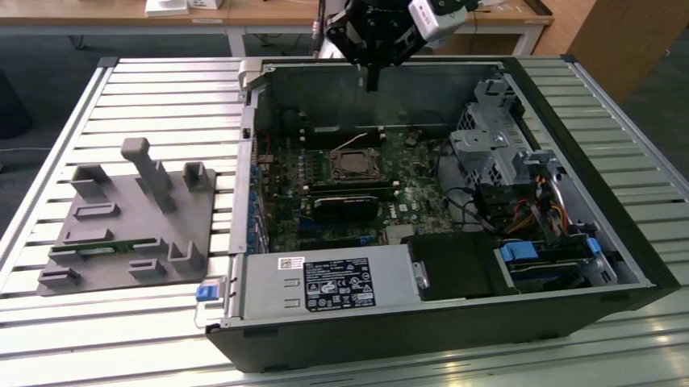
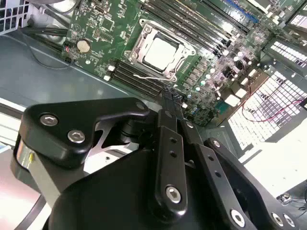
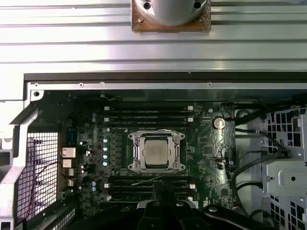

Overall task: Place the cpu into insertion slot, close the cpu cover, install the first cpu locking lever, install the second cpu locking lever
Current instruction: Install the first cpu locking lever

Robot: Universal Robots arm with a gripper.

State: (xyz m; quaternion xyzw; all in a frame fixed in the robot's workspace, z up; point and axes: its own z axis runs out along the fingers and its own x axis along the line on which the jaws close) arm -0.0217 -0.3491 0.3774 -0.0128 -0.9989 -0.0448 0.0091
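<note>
The cpu point(image 3: 156, 152) lies in the insertion slot point(image 3: 135, 152) on the green motherboard, its dull silver top showing through the window of the cpu cover point(image 3: 156, 136), which lies flat over it. The same cpu point(image 2: 157, 51) appears in the second wrist view and in the exterior view point(image 1: 352, 166). A thin wire lever point(image 3: 152, 179) stands raised over the memory slots beside the socket. My gripper point(image 1: 372, 82) hangs above the back wall of the case, well clear of the socket. Its fingers point(image 2: 169, 98) are pressed together with nothing between them.
The open computer case point(image 1: 635, 266) lies on a slatted metal table. Inside are a black shroud point(image 1: 344, 205), a drive cage point(image 1: 501, 153), cables and a power supply point(image 1: 323, 286). A grey fixture plate point(image 1: 124, 218) with upright posts sits at the exterior view's left.
</note>
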